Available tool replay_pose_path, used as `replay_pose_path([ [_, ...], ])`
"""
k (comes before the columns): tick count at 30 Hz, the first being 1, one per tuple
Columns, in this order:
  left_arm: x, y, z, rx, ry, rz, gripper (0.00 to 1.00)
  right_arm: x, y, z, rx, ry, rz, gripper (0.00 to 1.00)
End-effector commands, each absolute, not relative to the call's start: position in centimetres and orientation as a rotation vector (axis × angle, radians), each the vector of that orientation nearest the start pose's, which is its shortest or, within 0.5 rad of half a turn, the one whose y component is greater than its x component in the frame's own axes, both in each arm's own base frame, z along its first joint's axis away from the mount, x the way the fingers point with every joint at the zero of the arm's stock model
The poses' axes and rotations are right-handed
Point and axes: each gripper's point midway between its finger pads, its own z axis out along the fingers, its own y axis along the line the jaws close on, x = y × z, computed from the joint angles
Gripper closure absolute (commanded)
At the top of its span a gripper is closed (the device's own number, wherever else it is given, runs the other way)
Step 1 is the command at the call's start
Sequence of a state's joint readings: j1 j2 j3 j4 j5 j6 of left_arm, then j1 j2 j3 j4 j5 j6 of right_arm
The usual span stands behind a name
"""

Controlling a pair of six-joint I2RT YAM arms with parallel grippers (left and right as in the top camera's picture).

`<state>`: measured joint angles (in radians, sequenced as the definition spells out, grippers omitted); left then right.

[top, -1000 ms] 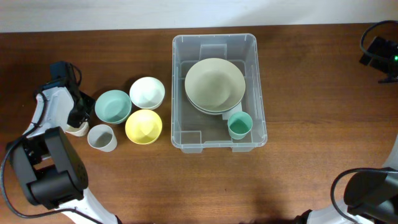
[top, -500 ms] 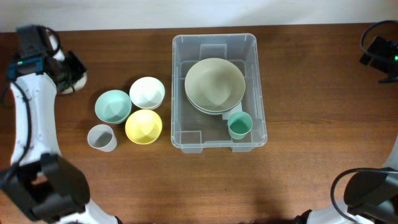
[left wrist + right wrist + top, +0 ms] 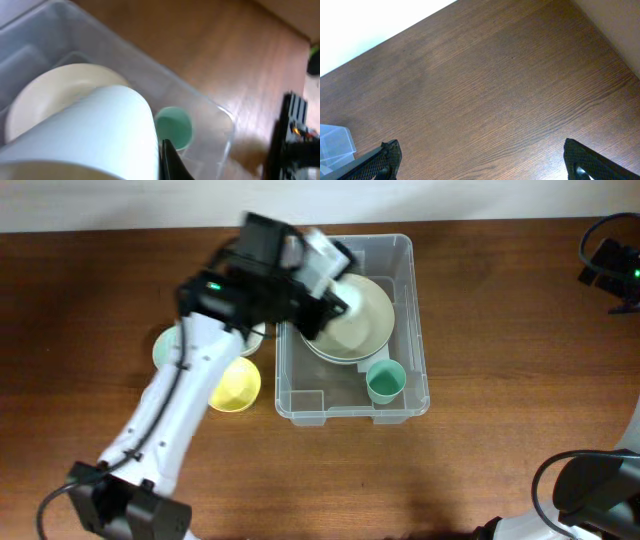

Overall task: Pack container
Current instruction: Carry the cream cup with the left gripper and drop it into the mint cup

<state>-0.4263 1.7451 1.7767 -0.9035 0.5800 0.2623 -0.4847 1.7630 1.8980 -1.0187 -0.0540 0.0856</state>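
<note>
Left jaws clamp white cup [image 3: 90, 130] over container [image 3: 350, 412].
We see stacked bowls [image 3: 370, 315], green cup [image 3: 385, 380] inside it; right jaws gape, empty.

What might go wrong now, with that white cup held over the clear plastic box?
The white plastic cup seems tilted above the stacked pale green bowls; let go there, it may roll instead of standing. The small green cup stands close by in the clear plastic rectangular container and might get knocked over.
</note>
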Motion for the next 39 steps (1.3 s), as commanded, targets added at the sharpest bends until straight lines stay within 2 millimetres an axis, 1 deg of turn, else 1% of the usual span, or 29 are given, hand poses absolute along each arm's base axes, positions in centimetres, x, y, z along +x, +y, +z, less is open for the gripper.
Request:
replay_pose_path([
  [1, 34.7, -30.6, 26.2, 1.211, 2.124, -0.671, 1.0, 41.3, -20.6, 27.7, 0.665, 2.359, -0.108, 0.01],
  [4, 33.3, -32.7, 25.0, 1.281, 2.128, -0.62, 0.99, 41.3, -20.6, 27.7, 0.665, 2.359, -0.108, 0.01],
  [7, 32.1, -34.5, 23.5, 1.343, 2.135, -0.636, 1.0, 41.3, -20.6, 27.7, 0.665, 2.359, -0.108, 0.01],
  [8, 31.9, -34.9, 22.8, 1.358, 2.148, -0.63, 1.0, 41.3, -20.6, 27.7, 0.665, 2.359, -0.108, 0.01],
  [9, 31.6, -35.3, 21.5, 1.383, 2.176, -0.614, 0.99, 41.3, -20.6, 27.7, 0.665, 2.359, -0.108, 0.01],
  [13, 31.3, -35.6, 18.9, 1.415, 2.245, -0.613, 0.99, 41.3, -20.6, 27.7, 0.665, 2.359, -0.108, 0.01],
  [15, 31.2, -35.6, 18.3, 1.421, 2.264, -0.612, 1.0, 41.3, -20.6, 27.7, 0.665, 2.359, -0.108, 0.01],
  [18, 30.9, -35.4, 17.9, 1.43, 2.285, -0.61, 1.0, 41.3, -20.6, 27.7, 0.665, 2.36, -0.107, 0.01],
  [24, 30.3, -35.4, 17.7, 1.446, 2.298, -0.612, 0.99, 41.3, -20.6, 27.7, 0.665, 2.359, -0.108, 0.01],
  [30, 29.0, -36.4, 17.6, 1.492, 2.281, -0.619, 0.99, 41.3, -20.6, 27.7, 0.665, 2.359, -0.108, 0.01],
  [39, 28.7, -36.1, 17.3, 1.503, 2.302, -0.584, 1.0, 41.3, -20.6, 27.7, 0.665, 2.359, -0.108, 0.01],
])
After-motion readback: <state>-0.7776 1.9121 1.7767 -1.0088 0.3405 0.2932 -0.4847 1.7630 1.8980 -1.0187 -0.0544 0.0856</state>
